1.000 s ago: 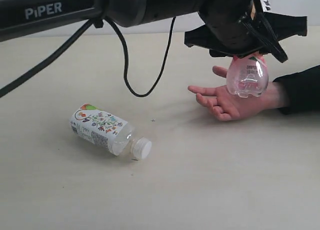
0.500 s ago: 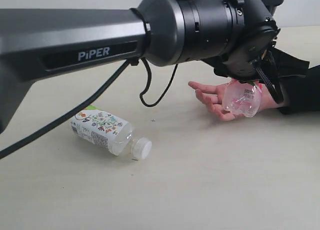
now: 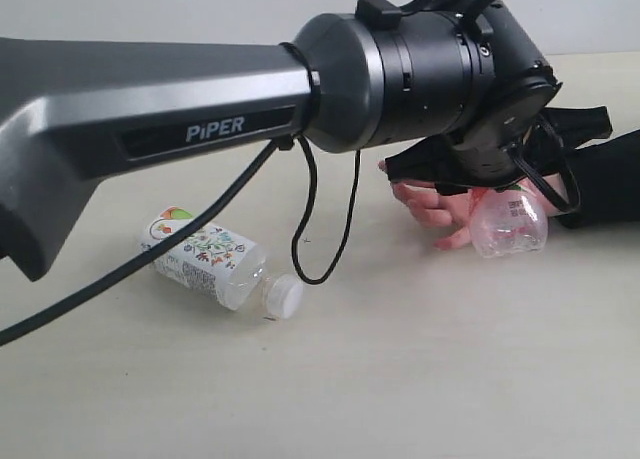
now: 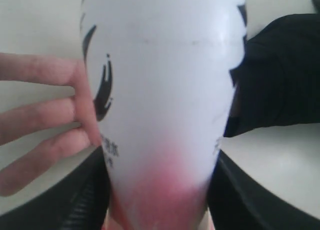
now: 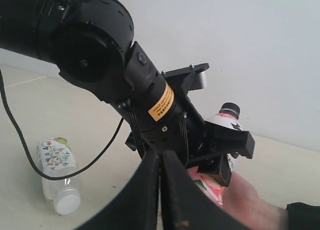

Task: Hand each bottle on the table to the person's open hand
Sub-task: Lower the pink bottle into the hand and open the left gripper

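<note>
The left gripper [image 3: 505,184] is clasping the pink-white bottle [image 3: 510,224] by its labelled middle, one jaw on each side, and lowering its clear base into the person's open hand [image 3: 432,205]. The hand is lying palm up on the table [image 3: 400,379] with its black sleeve [image 3: 610,184] behind the wrist. In the left wrist view the person's fingers are lying against the side of the bottle, but whether the base is already bearing on the palm cannot be told. The bottle is looking like a light load: thin clear plastic that will probably dent under a hard squeeze, with a glossy label that may be sliding a little between the pads. A moderate grip across the straight labelled wall, as here, is appearing sounder than one at the rounded base or the narrow neck. The floral bottle [image 3: 205,259] is lying on its side on the table, well apart from the hand on the side its fingertips are pointing to. It is squat and round, so it is likely to be rolling if nudged, and a grip across its barrel is looking best. The right gripper [image 5: 161,200] is hanging back from the hand, pressed closed and carrying nothing.
</note>
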`<state>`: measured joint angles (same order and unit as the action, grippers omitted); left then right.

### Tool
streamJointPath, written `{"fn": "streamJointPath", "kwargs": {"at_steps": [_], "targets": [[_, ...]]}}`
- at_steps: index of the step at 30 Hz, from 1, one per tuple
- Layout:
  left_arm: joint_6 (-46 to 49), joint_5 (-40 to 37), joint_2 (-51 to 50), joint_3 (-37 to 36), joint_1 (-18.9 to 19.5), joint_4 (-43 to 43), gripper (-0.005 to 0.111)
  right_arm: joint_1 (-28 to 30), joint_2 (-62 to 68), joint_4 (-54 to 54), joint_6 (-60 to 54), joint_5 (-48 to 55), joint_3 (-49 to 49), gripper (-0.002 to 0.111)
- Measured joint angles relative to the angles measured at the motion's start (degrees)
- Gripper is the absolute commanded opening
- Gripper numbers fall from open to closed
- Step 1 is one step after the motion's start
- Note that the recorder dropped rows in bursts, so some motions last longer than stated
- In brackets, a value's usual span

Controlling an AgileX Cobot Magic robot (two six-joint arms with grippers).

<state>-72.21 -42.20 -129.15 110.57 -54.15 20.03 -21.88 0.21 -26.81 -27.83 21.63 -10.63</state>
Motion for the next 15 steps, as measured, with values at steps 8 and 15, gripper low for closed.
{"fn": "streamJointPath", "kwargs": {"at_steps": [8,15], "targets": [[-1.7,0.4,-1.4,0.0,0.1,2.2,0.0,0.0,0.0,0.0,0.0,0.0,0.0,0.002],[-1.7,0.5,-3.8,0.0,0.3,1.7,0.0,0.0,0.0,0.0,0.0,0.0,0.0,0.002]]}}
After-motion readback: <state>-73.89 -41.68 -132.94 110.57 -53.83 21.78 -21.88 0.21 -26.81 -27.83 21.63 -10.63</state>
